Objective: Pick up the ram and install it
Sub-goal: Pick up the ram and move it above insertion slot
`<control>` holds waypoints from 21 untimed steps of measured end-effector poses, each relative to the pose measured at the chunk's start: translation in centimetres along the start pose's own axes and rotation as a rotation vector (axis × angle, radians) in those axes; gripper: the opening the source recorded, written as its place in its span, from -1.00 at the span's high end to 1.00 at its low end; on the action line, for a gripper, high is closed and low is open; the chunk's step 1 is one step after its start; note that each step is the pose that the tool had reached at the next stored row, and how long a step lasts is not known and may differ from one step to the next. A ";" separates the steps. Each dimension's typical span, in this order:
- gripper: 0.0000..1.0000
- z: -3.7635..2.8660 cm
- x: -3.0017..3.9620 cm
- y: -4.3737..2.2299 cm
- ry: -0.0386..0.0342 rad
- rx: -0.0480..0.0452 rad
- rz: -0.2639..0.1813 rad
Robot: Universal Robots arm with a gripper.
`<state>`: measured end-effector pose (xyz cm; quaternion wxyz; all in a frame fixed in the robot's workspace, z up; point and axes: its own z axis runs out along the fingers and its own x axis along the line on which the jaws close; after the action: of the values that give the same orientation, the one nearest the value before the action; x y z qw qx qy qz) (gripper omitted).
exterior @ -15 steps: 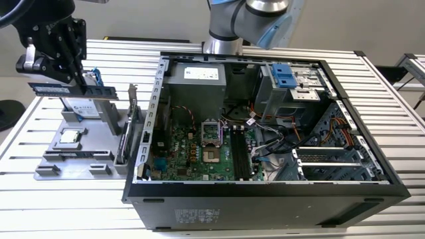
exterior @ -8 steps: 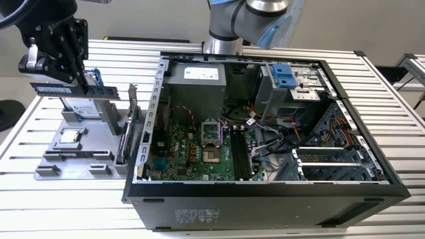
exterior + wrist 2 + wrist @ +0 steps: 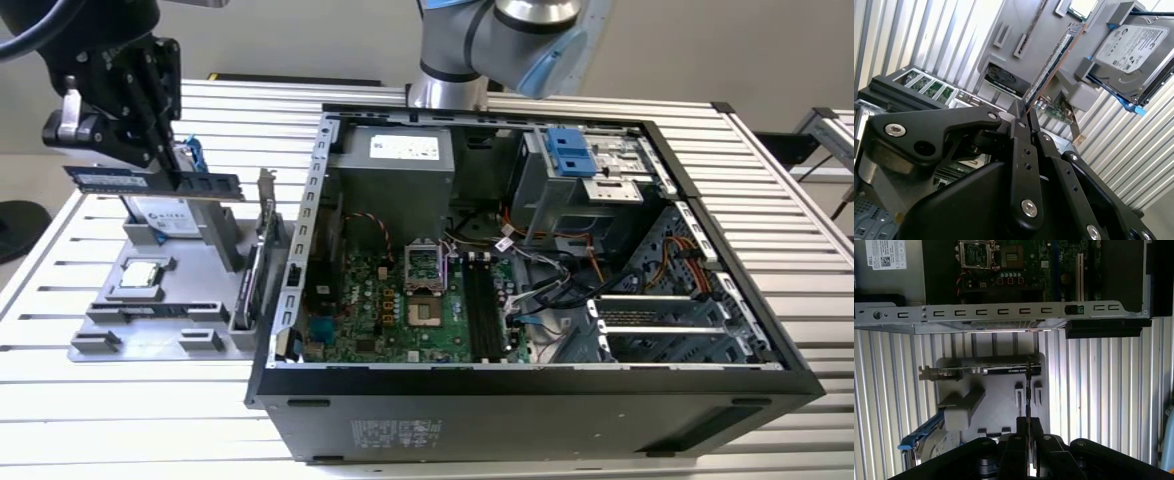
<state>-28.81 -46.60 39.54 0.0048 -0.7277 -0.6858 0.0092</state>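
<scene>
Claw [image 3: 170,175] clamped on ram [image 3: 114,180], held above gray parts tray [image 3: 200,285]. Pick-up done, install not yet. Judged need: align ram edge with memory slots [image 3: 483,300], well apart from claw.

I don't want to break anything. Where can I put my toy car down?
The bare table slats next to the grey tray, at the exterior view's lower left, are free. So is the strip beside the computer case at that view's right. The tray is crowded, and the gripper holds the ram above it.
</scene>
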 end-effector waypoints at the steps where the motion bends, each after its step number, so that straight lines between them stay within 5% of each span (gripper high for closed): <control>1: 1.00 0.00 0.00 0.04 0.0000 0.0000 0.000; 21: 1.00 -0.01 0.04 0.70 0.0001 0.0000 0.000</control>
<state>-28.11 -46.60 39.54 0.0049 -0.7277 -0.6858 0.0092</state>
